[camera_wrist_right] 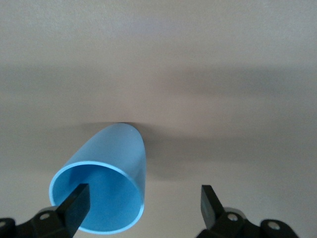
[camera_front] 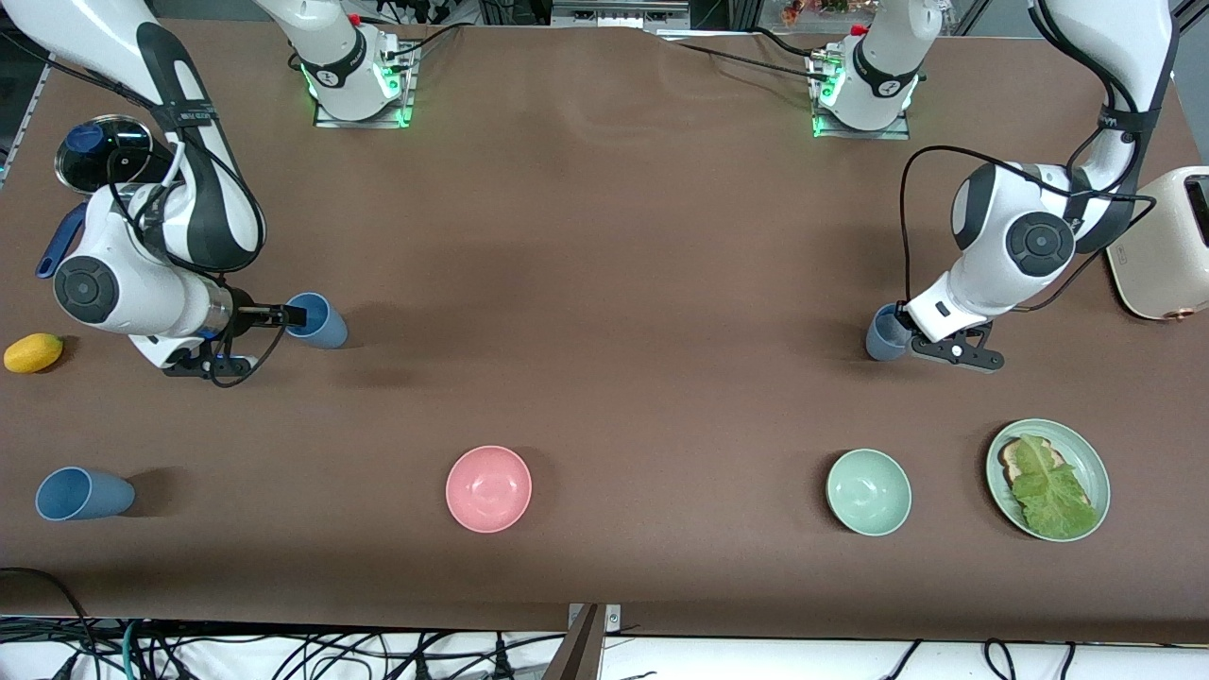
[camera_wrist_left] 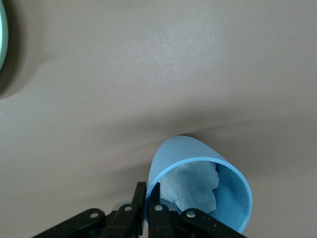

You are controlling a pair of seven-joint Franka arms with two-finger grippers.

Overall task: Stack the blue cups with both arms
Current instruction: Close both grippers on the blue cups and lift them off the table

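Observation:
A blue cup [camera_front: 318, 321] stands toward the right arm's end of the table. My right gripper [camera_front: 286, 316] is at its rim, open. In the right wrist view one finger [camera_wrist_right: 78, 202] is over the cup's mouth [camera_wrist_right: 106, 171] and the other finger is outside it, with my right gripper [camera_wrist_right: 143, 199] straddling the wall. A duller blue cup [camera_front: 886, 333] stands toward the left arm's end. My left gripper [camera_front: 899, 323] is shut on its rim [camera_wrist_left: 147, 192], and crumpled paper lies inside the cup [camera_wrist_left: 198, 171]. A third blue cup [camera_front: 83, 494] stands alone nearer the front camera.
A pink bowl [camera_front: 488, 488], a green bowl [camera_front: 869, 492] and a green plate [camera_front: 1096, 467] with toast and lettuce sit near the front edge. A toaster [camera_front: 1166, 246], a black pot [camera_front: 99, 156] and a yellow fruit [camera_front: 33, 352] stand at the table's ends.

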